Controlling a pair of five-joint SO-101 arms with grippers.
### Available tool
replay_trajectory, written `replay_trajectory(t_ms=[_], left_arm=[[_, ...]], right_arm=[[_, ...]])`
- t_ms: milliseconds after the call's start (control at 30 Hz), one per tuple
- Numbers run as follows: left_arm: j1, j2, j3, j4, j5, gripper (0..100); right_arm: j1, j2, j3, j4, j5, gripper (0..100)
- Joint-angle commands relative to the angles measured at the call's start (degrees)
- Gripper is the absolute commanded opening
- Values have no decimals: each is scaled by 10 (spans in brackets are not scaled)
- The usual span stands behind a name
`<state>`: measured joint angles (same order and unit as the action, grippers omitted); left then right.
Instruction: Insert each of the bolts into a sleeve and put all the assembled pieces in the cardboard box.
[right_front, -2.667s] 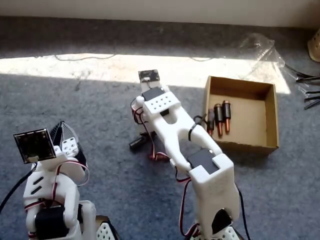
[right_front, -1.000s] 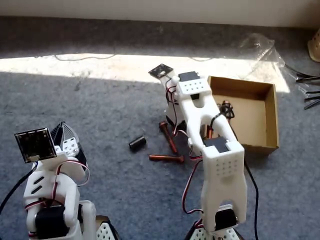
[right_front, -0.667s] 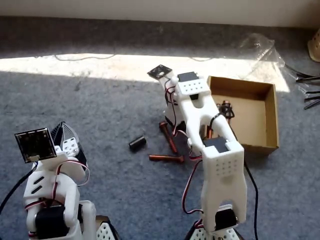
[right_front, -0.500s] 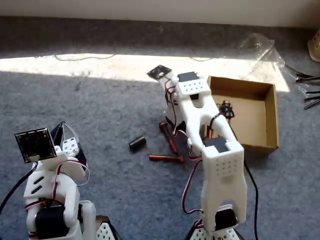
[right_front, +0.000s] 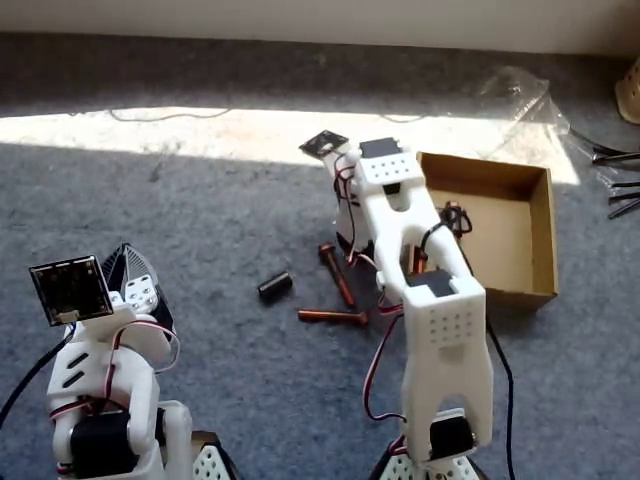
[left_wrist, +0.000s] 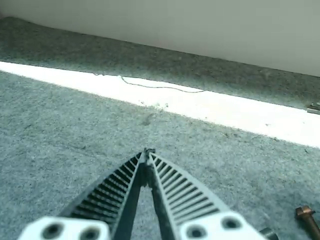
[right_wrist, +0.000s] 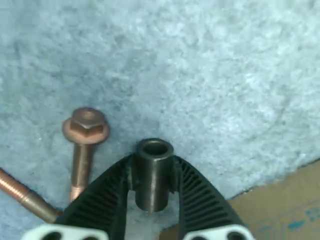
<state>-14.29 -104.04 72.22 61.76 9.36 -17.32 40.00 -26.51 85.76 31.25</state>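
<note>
on the grey carpet (right_front: 200, 220) just beside the cardboard box (right_front: 541, 240), the right arm (right_front: 410, 260) stretched forward and bent down at the wrist. its right gripper (right_wrist: 153, 164) pinched a dark sleeve (right_wrist: 152, 182) between the ribbed fingers, with the sleeve's open bore turned toward the wrist camera. a copper bolt (right_wrist: 84, 142) lay on the carpet close beside the held sleeve, and the threaded end of another bolt (right_wrist: 24, 196) showed near it. from above, a second sleeve (right_front: 274, 287) lay by itself a little way from these two bolts, on the side away from the box. the left arm (right_front: 105, 350) sat folded back at the near left corner, well apart from the parts. its left gripper (left_wrist: 146, 154) was pressed together, tips meeting over bare carpet.
</note>
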Motion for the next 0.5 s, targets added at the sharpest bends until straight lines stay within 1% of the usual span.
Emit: replay_trajectory(t_ms=[0, 133, 267, 333, 467], left_arm=[[-4, -6, -4, -10, -3, 7], [9, -6, -5, -21, -3, 6], [83, -4, -4, -21, -5, 5], [98, -4, -4, -21, -15, 5], [102, -4, 16, -38, -69, 5]], right_arm=[[22, -12, -100, 66, 1, 5], [31, -12, -225, 150, -8, 5], [41, -27, -327, 153, -74, 5], [44, -46, -335, 153, -80, 5], [43, -121, -335, 153, -81, 5]])
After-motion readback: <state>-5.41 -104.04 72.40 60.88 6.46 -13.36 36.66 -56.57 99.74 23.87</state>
